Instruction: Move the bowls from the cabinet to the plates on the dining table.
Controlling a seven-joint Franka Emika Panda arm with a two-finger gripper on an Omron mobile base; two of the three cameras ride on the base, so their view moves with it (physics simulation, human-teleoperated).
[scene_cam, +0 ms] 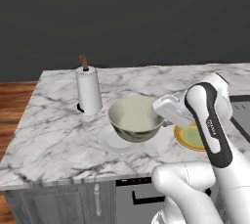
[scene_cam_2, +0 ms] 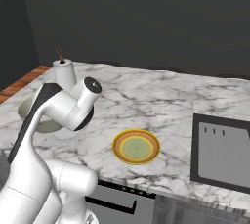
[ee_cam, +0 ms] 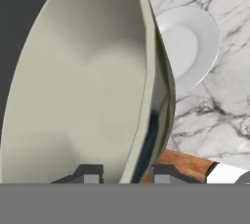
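Biggest risk: the cream bowl [scene_cam: 134,119] comes down off-centre on the white plate [scene_cam: 110,141]. In the left base view the bowl hangs over the plate's far right side rather than its middle, and the plate pokes out past it away from the gripper [scene_cam: 163,112]. If released like that, I'd expect it to land on the plate's lip, tip or slide onto the dining table [scene_cam: 53,135].

Next: the grip itself. Jaws are pinched on the bowl's rim wall, one fingertip [ee_cam: 88,173] inside, the other outside, per the hand view. It's a one-sided rim hold on a deep bowl, so the bowl could swing or slip if the wrist moves fast. Bowl looks tilted in the hand view; can't tell the true tilt.

Smaller: the paper towel roll [scene_cam: 88,90] stands just beyond the bowl, far side from the gripper. A wide swing could clip it. Not touching now.

Minor: the yellow-rimmed plate [scene_cam_2: 136,146] sits close under the arm's forearm side, near the wrist. A low elbow move might nudge it.

Containers:
- cream bowl: empty, inside clean as far as I can see.
- white plate: nothing on it, bowl above it, contact unclear.
- yellow-rimmed plate: empty, greenish centre bare.
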